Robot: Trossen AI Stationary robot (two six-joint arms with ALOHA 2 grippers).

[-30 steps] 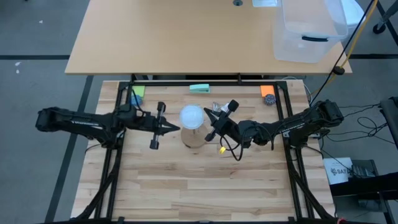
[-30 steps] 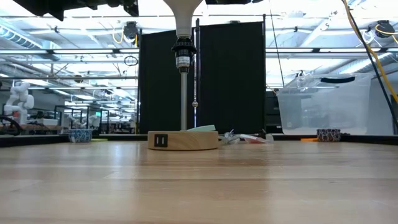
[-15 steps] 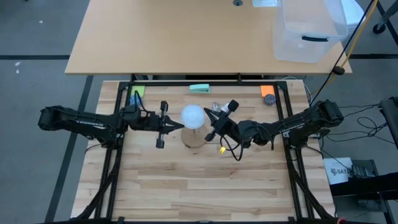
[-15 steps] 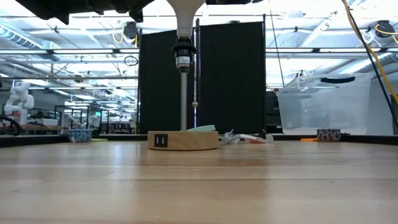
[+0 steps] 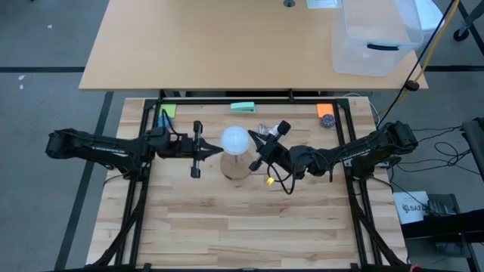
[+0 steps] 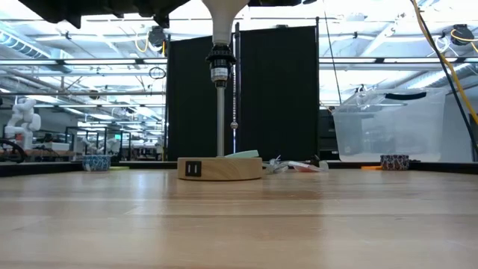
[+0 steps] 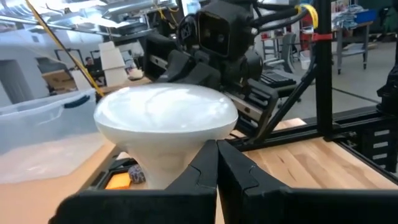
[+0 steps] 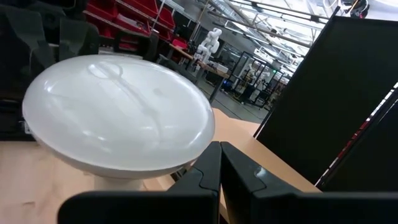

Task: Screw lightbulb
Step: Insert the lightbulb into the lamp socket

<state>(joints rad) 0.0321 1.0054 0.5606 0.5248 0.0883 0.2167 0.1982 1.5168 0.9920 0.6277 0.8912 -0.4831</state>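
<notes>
The white lightbulb stands upright with its neck in the black socket on the pole of the round wooden base. My left gripper is shut, at globe height just left of the bulb. My right gripper is shut, just right of the bulb. Both point level at the bulb from opposite sides. My left gripper's shut fingertips point level from the table's left at the bulb's tapering underside; I cannot tell whether they touch it. My right gripper's shut fingertips point level from the right at the globe's lower edge; I cannot tell whether they touch it.
A small clear bag lies behind the base. A green block, another green piece, an orange piece and a dark ball lie along the far edge. A clear bin stands on the far table.
My left gripper has gone toward the table's right edge, closer to the bulb, and has levelled out a little. The bulb has shifted slightly to the right; the base has stayed where it was.
</notes>
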